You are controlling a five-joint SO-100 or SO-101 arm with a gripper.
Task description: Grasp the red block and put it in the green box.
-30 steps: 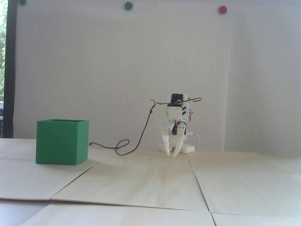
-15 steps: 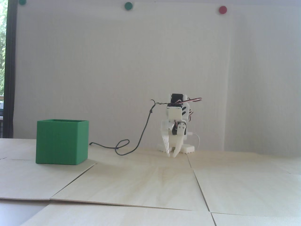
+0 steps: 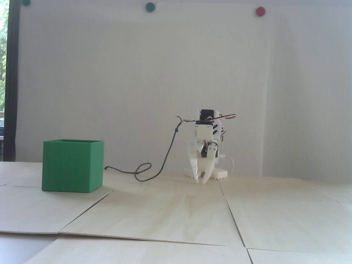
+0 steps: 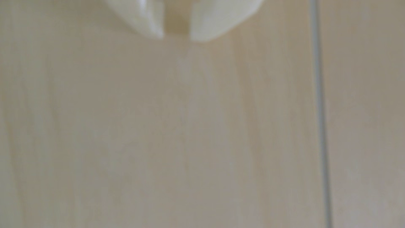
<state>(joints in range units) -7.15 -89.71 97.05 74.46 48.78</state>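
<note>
The green box (image 3: 72, 167) stands on the wooden table at the left of the fixed view, open side up; its inside is hidden. The red block shows in no view. My white arm is folded low at the back of the table, and my gripper (image 3: 200, 182) points down with its tips just above the wood. In the wrist view the gripper (image 4: 177, 38) enters from the top edge, blurred. Its jaws stand nearly together with only a narrow slit between them, and nothing is in them. It is far to the right of the box.
A dark cable (image 3: 165, 156) loops on the table between box and arm. The table is made of pale wood panels with seams (image 3: 233, 217), one shown in the wrist view (image 4: 320, 109). A red magnet (image 3: 260, 11) and green magnets (image 3: 150, 7) sit on the white wall.
</note>
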